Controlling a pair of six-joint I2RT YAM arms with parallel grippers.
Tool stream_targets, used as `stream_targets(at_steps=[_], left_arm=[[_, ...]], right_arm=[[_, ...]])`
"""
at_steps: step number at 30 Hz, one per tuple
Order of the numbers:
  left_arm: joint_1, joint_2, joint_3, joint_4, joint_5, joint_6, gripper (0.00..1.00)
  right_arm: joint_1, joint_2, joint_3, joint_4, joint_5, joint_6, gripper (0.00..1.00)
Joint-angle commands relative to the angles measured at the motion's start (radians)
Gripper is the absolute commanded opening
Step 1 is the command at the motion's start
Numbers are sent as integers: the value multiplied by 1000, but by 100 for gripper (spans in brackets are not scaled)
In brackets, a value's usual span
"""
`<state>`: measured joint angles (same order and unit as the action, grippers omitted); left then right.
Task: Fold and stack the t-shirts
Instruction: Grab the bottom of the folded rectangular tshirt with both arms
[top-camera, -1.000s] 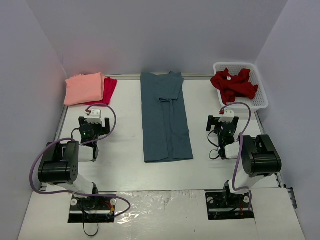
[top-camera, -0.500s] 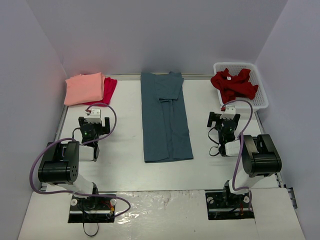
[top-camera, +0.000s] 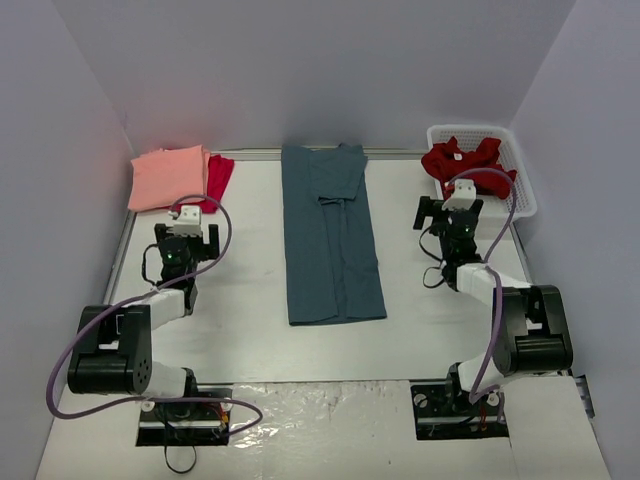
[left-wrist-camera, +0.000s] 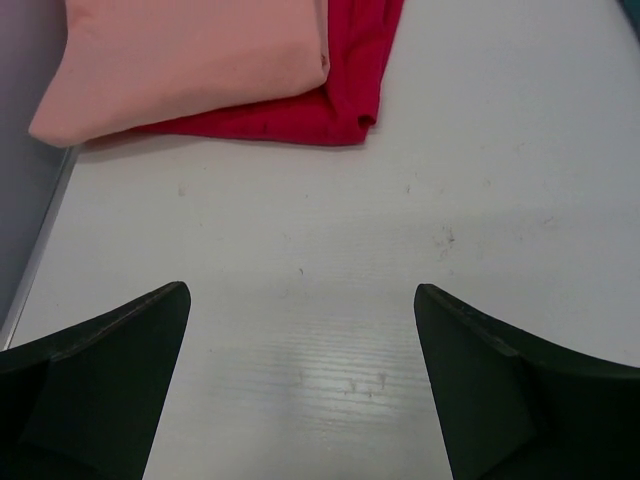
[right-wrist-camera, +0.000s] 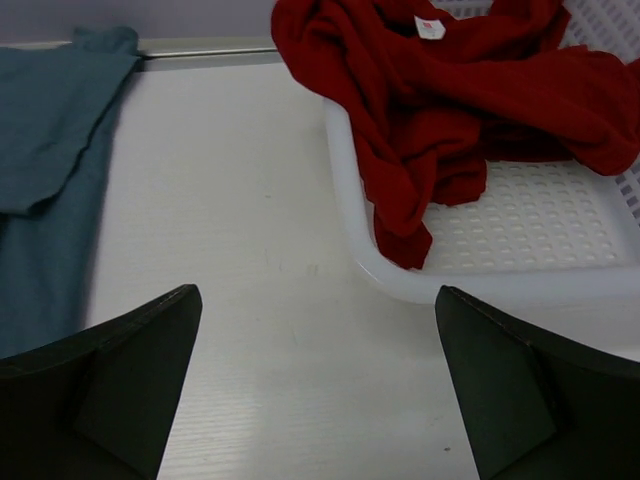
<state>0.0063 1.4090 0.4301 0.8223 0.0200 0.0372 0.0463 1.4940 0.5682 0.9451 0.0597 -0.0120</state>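
Observation:
The slate-blue t-shirt (top-camera: 330, 235) lies folded into a long strip down the table's middle; its edge shows in the right wrist view (right-wrist-camera: 45, 190). The folded salmon-pink t-shirt (top-camera: 168, 176) lies on the crimson t-shirt (top-camera: 218, 178) at the far left; the left wrist view shows the pink one (left-wrist-camera: 190, 55) over the crimson one (left-wrist-camera: 320, 105). The dark red t-shirt (top-camera: 465, 168) lies crumpled in the basket (right-wrist-camera: 450, 90). My left gripper (top-camera: 187, 212) is open and empty over bare table, just short of the stack (left-wrist-camera: 300, 300). My right gripper (top-camera: 458, 198) is open and empty, just short of the basket (right-wrist-camera: 315, 300).
The white lattice basket (top-camera: 520, 195) stands at the far right corner; its near rim (right-wrist-camera: 480, 290) is close ahead of my right gripper. Walls enclose the table on the left, back and right. A metal rail (top-camera: 390, 152) runs along the back edge.
The left gripper has risen a little near the pink and crimson stack, the right gripper has moved toward the basket. Both stay open and empty. The shirts have not moved.

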Motion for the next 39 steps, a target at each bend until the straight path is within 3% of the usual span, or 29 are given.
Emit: stream_targets(at_steps=[1, 6, 10, 13, 18, 22, 28, 30, 39], left_arm=[[-49, -87, 90, -167, -95, -14, 94], [-97, -200, 208, -470, -288, -112, 94], [-163, -242, 314, -689, -420, -352, 94], [-189, -288, 334, -758, -393, -448, 94], [-210, -366, 401, -914, -301, -451, 94], [-261, -401, 447, -1018, -279, -434, 94], [-296, -502, 417, -983, -212, -436, 94], [-325, -531, 409, -994, -292, -436, 94], [-328, -659, 210, -856, -319, -523, 94]], right_arm=[[9, -63, 111, -203, -115, 70, 100], [24, -51, 280, -455, -283, 144, 100], [46, -60, 323, -569, -382, 204, 100], [59, -67, 354, -641, -437, 239, 100], [63, -77, 371, -692, -553, 337, 100], [64, -112, 363, -723, -512, 467, 100], [102, -277, 251, -625, -498, 415, 100], [96, -304, 217, -609, -497, 437, 100], [102, -233, 243, -700, -606, 431, 100]])
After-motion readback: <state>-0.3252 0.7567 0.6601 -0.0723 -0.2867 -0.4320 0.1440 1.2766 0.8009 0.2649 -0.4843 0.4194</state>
